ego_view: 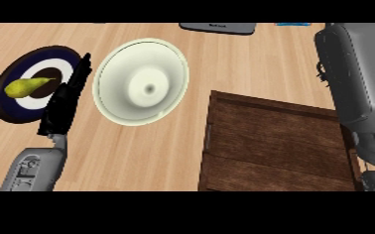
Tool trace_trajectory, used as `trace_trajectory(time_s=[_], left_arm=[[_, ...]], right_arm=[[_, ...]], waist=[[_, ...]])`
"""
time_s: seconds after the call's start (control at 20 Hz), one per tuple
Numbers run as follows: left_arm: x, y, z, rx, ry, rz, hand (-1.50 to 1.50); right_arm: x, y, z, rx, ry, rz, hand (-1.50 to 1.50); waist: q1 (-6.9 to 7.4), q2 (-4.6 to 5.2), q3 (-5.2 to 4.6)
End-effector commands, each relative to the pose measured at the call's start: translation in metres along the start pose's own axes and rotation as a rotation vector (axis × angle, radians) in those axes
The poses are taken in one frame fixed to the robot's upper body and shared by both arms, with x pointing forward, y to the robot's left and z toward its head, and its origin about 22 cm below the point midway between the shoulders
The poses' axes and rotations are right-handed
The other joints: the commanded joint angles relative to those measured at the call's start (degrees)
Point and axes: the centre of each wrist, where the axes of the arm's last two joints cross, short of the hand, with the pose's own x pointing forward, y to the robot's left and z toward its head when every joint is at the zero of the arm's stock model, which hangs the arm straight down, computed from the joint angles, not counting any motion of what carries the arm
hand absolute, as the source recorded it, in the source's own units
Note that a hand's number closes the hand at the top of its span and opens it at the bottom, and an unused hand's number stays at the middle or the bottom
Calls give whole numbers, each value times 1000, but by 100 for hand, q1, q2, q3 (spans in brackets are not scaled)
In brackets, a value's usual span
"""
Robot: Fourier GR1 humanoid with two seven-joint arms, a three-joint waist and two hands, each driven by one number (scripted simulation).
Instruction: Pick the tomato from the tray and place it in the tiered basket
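Note:
The brown wooden tray (pixel 278 144) lies at the lower right, and no tomato shows on it or anywhere else. A white round bowl stands left of centre. My left hand (pixel 66 104) is open with its fingers up, between the bowl and a dark plate. My right forearm (pixel 350 74) fills the right edge, very close to the view. Only a dark bit of my right hand (pixel 365 179) shows past the tray's right side, and what it holds is hidden.
A dark blue plate (pixel 22 111) with a white ring sits at the far left, with a yellow-green pear (pixel 26 87) on it. A grey flat object (pixel 218 28) lies at the counter's far edge. Bare wooden counter (pixel 242 64) lies between bowl and tray.

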Motion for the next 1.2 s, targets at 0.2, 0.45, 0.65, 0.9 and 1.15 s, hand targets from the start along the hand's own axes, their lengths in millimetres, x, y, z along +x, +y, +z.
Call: trace_trajectory(time_s=[0.2,0.45,0.65,0.9,1.15], left_arm=[[-5,2,8,38,22,-4,0],[-12,16,11,48,25,-10,0],[-22,11,8,56,39,5,0],[-26,15,13,49,54,4,0],[-11,10,9,42,46,-3,0]], right_arm=[[46,-9,-5,-18,160,4,150],[24,-2,-51,12,137,66,150],[6,2,-74,-30,133,148,150],[-25,18,-92,-85,167,393,150],[-39,8,-114,-108,208,480,150]], waist=[[-230,-79,20],[-267,-54,22],[-308,-21,20],[-382,-60,18],[-410,-88,25]])
